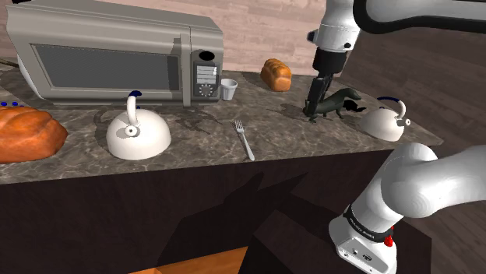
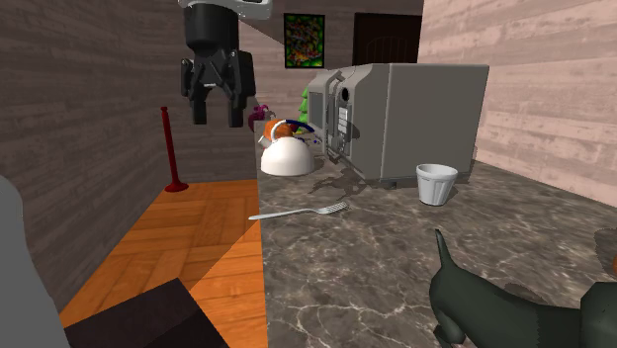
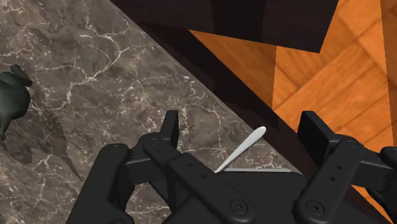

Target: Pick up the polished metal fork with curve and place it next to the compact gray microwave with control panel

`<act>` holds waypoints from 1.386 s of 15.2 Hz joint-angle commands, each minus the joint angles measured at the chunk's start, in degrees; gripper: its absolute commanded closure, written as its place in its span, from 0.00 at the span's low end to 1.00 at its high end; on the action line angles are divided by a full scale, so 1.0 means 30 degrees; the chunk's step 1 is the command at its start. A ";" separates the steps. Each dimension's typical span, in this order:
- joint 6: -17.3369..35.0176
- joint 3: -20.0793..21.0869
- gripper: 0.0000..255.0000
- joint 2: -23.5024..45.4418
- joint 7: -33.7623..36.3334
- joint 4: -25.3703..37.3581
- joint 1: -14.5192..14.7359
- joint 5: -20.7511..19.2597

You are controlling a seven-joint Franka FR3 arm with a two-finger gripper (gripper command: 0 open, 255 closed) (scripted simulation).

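A: Where do we find the fork (image 1: 244, 138)?
B: Flat on the counter (image 1: 296, 128), tines toward the microwave (image 1: 117, 58), handle end at the front edge. In the shoulder view we place it at four o'clock from the microwave and three o'clock from the white kettle (image 1: 138, 132), with the cup (image 1: 228, 89) at eleven o'clock of it.
A: And the gripper (image 2: 218, 117)?
B: In the air, carrying nothing. In the second exterior view we see it at eleven o'clock from the fork. From the wrist we see the fingers (image 3: 170, 127) spread wide, the fork's handle lying on the counter below them, untouched.
A: What else?
B: A dark animal figure (image 1: 336, 103) at two o'clock of the fork in the shoulder view, well apart.
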 commanded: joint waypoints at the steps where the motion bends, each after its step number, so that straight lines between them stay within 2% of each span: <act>1: 0.0000 0.0000 0.00 0.0000 0.0000 0.0000 0.0000 0.0000; 6: 0.3643 0.1061 0.00 0.2277 0.3056 -0.0726 -0.0704 0.0800; 12: 0.7871 0.2172 0.00 0.5822 0.6647 -0.0604 -0.1636 0.1173; 21: 1.3171 0.3210 0.00 1.2002 1.2271 0.1410 -0.3115 0.0158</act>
